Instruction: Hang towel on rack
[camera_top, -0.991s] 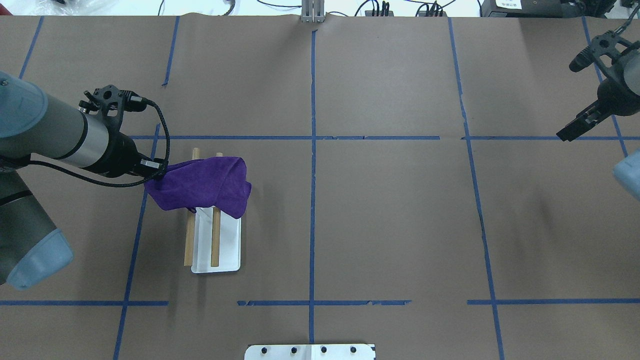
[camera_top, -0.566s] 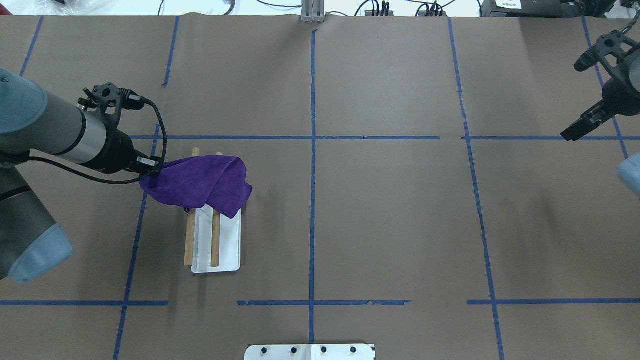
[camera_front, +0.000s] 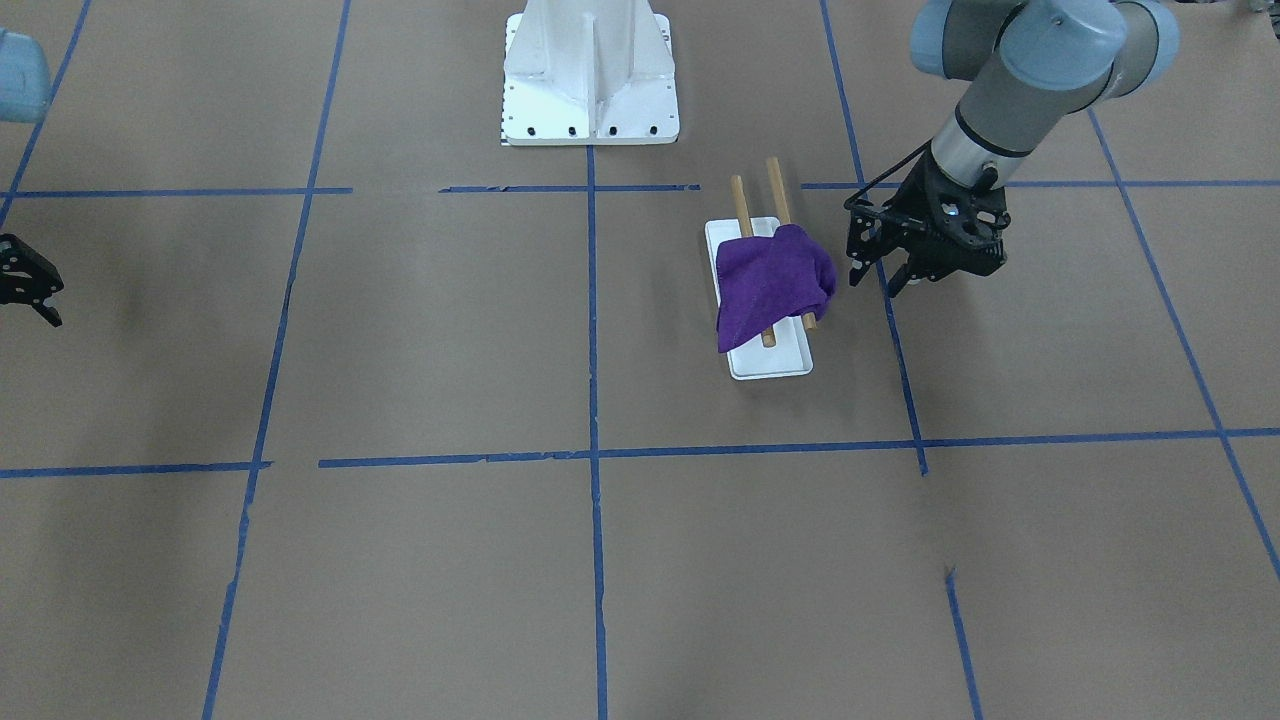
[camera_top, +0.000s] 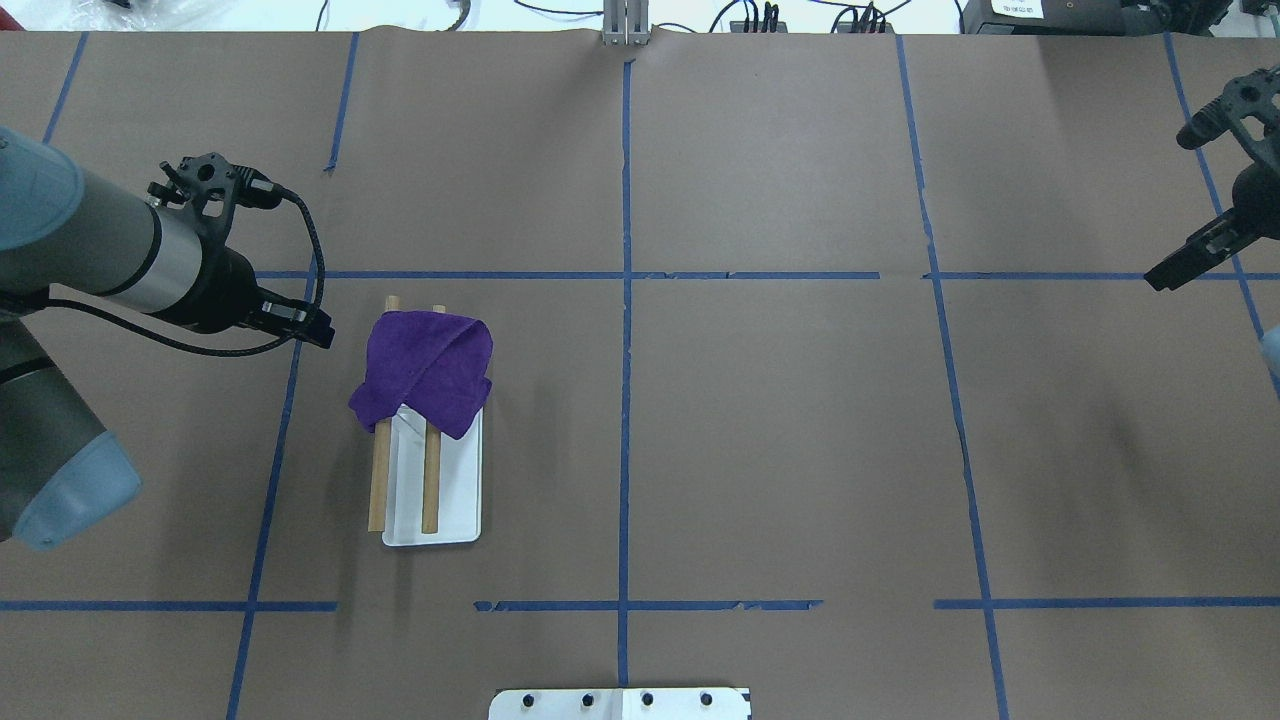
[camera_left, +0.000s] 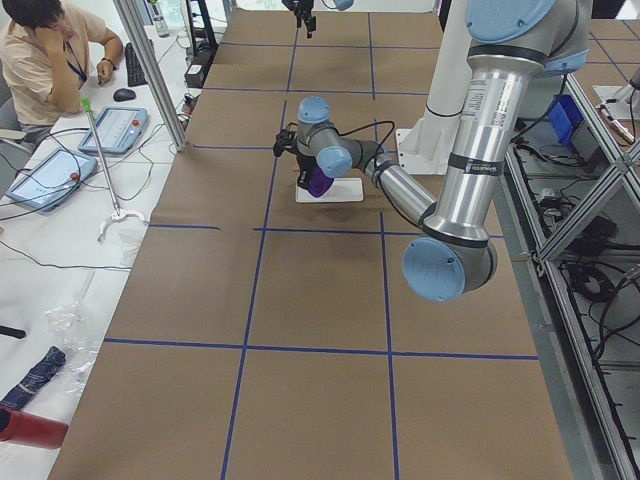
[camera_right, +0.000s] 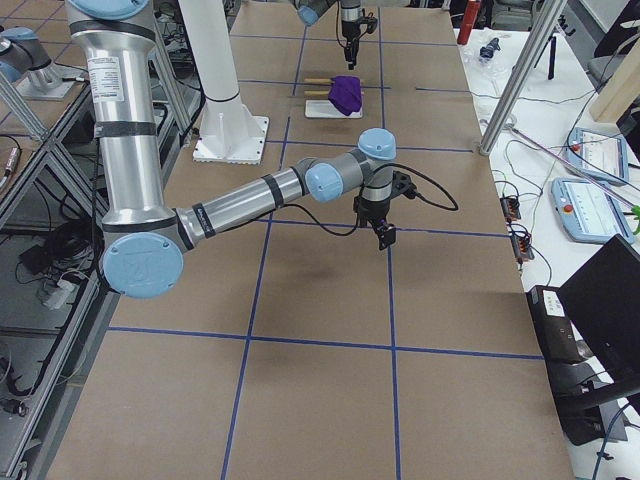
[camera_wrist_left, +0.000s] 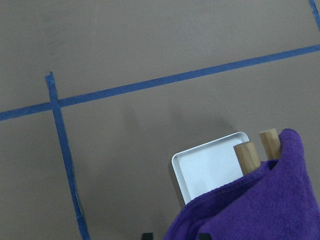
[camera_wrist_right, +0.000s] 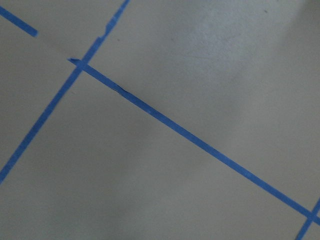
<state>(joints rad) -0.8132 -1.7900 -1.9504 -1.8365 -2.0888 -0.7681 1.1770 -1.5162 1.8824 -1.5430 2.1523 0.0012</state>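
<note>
Now the towel (camera_top: 425, 365) is draped over the rack's (camera_top: 455, 495) dowels. Soft, light and limp, it is best pinched at a hanging edge. The left gripper (camera_top: 318, 332) is seen spread and empty beside it.

A purple cloth towel (camera_top: 425, 365) is draped across the far part of a two-dowel wooden rack (camera_top: 431, 490) on a flat white base (camera_top: 459, 500). The left gripper (camera_top: 320, 335) is held just left, apart.
</note>
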